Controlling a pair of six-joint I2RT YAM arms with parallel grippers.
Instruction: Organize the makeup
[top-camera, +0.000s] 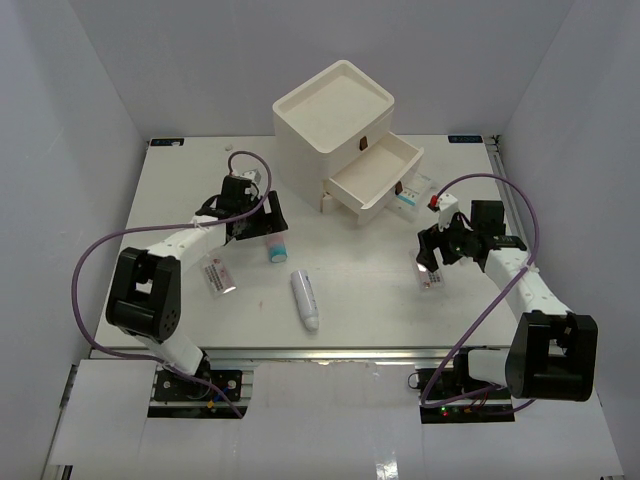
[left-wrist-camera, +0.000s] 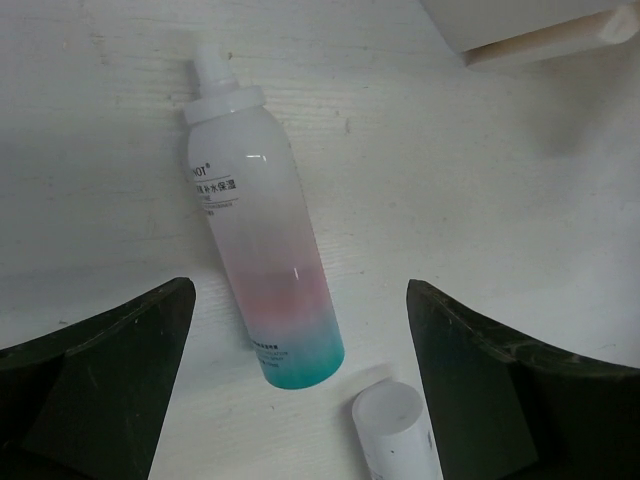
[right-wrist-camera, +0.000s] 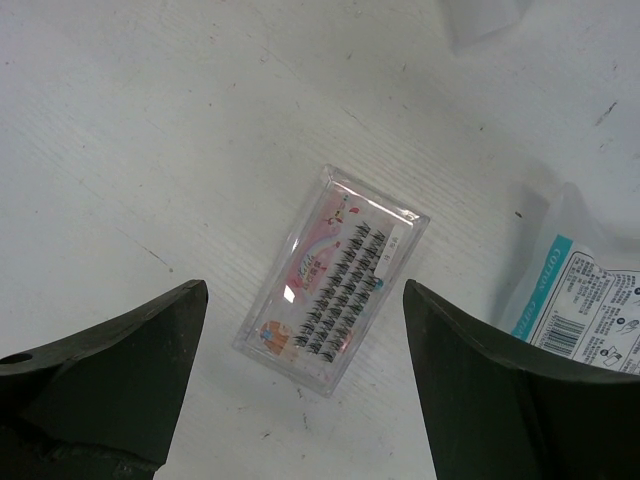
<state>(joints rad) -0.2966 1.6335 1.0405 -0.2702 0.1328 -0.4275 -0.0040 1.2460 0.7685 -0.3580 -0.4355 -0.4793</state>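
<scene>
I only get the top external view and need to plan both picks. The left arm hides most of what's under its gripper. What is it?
Observer: A spray bottle, white fading through pink to teal, lying flat between the jaws of the open left gripper, not touched.
Operator: And the small thing under the right gripper?
Observer: A clear case of false lashes, lying flat, centred under the open right gripper, not gripped.
Operator: Anything close by it?
Observer: A sachet with teal print lies beside the case, not touching it.

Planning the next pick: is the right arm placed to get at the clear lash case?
Probably yes: the right gripper is open above the lash case, which lies flat, with nothing on it.
</scene>
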